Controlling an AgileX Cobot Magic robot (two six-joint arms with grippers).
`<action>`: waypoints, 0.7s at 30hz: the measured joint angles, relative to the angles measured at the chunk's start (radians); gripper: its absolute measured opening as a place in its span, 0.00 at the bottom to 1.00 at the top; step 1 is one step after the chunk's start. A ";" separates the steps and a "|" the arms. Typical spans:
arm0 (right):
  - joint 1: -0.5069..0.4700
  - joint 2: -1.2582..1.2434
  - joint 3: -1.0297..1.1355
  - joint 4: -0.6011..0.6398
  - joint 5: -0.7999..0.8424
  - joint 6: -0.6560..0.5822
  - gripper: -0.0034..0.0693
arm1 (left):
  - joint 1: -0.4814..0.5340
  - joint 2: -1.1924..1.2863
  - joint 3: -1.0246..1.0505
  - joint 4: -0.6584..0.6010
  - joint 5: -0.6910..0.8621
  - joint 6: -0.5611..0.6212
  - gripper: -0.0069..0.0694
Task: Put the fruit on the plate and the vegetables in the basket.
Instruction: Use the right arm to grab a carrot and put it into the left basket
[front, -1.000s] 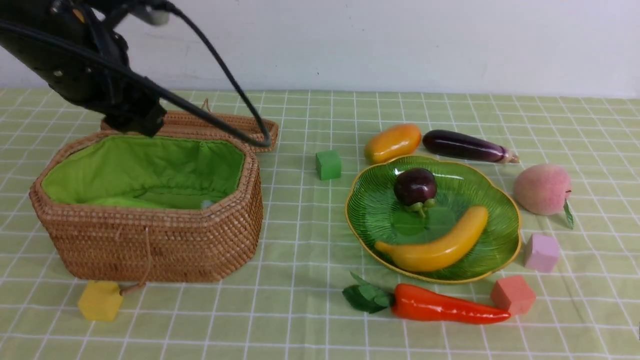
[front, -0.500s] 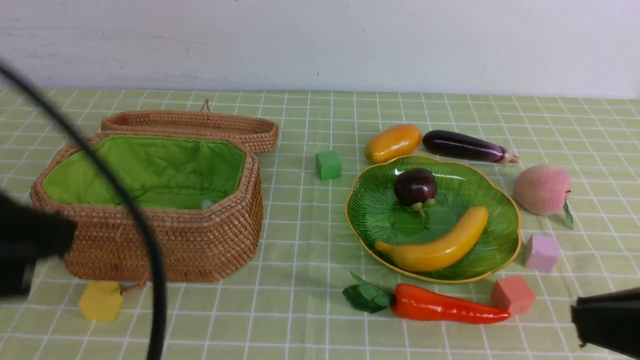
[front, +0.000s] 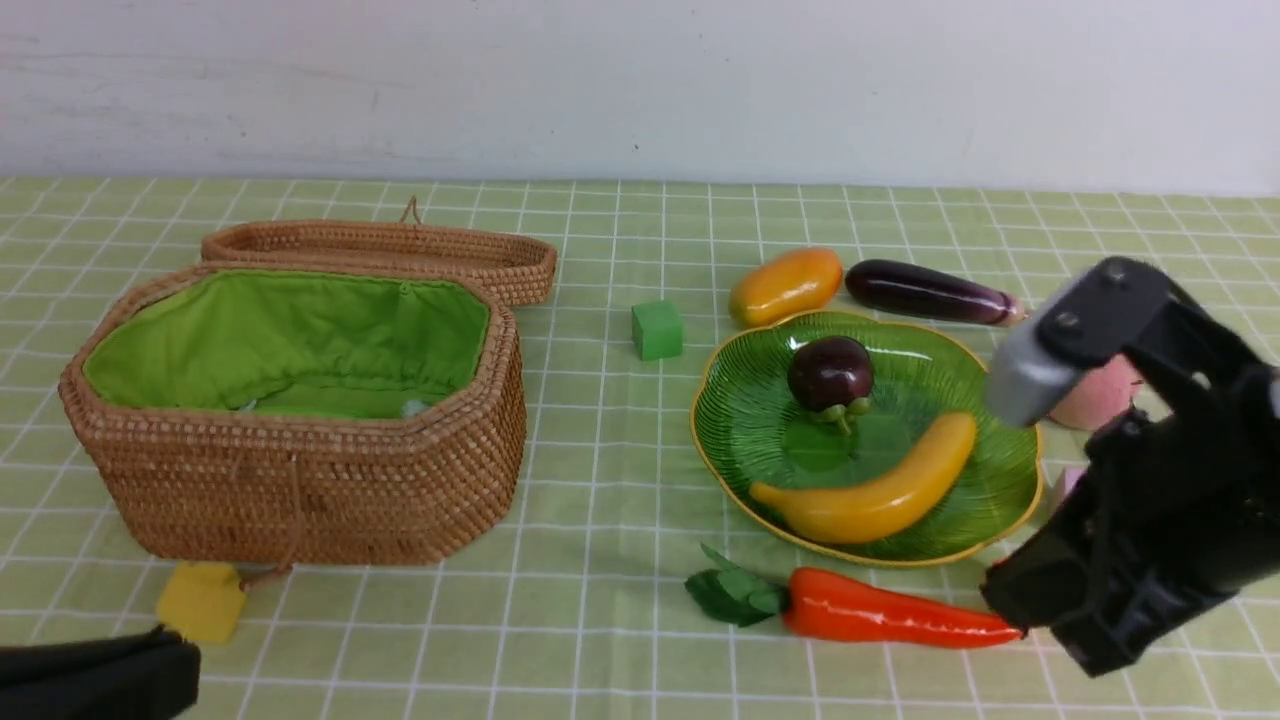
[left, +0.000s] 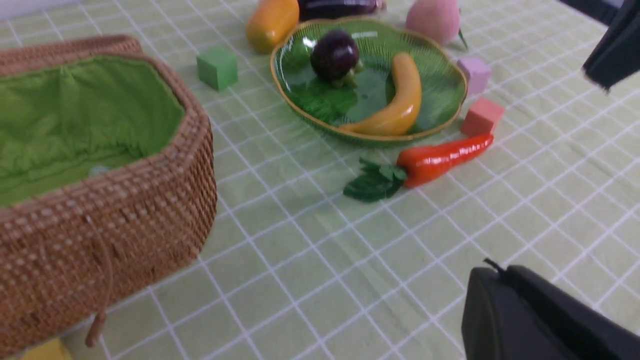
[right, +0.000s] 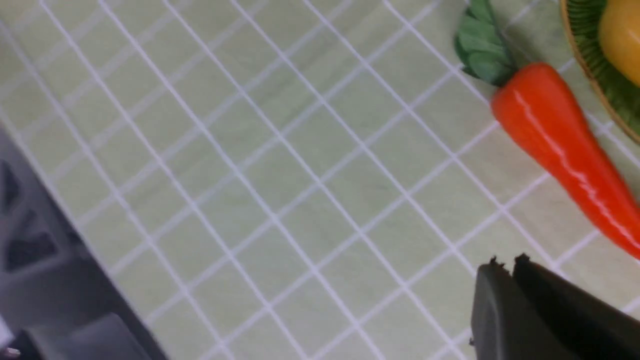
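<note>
— Banana (front: 870, 490) and mangosteen (front: 830, 372), where are they?

— Both lie in the green plate (front: 740, 430). The plate is just past the right claw (right: 507, 260) and a bit to its left.

— What is that claw doing?

— Its two fingers are pressed together and there is nothing between them. It hangs well above the checked cloth (front: 600, 600).

— What is closest to it?

— The red carrot (front: 890, 610). Its pointy end is well below the claw tips. The green leaves are at the other end, further to the claw's left.

— And the other fruit?

— The mango (front: 785, 285) lies on the cloth just beside the far rim of the plate, well past the claw. The eggplant (front: 925, 292) lies next to it. The peach (left: 432, 20) sits on the cloth straight ahead of the claw, and the right arm (front: 1150, 480) hides part of it in the front view.

— Where is the basket (front: 300, 490)?

— Far off to the right claw's left. It is open and its green inside shows. The lid (front: 380, 250) lies right behind it.

— What about the left claw (left: 495, 267)?

— It is up in the air at the near edge, fingers closed tight, holding nothing. The basket is just ahead of it, and a yellow cube (front: 200, 600) sits between the two.
</note>
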 joint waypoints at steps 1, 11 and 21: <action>0.004 0.047 0.000 -0.074 -0.007 0.000 0.16 | 0.000 0.000 0.000 -0.015 -0.026 0.000 0.07; 0.005 0.335 0.000 -0.196 -0.120 -0.176 0.74 | 0.000 0.000 -0.002 -0.027 -0.025 0.035 0.07; 0.005 0.430 0.000 -0.181 -0.221 -0.312 0.80 | 0.000 0.000 -0.002 -0.027 -0.021 0.037 0.07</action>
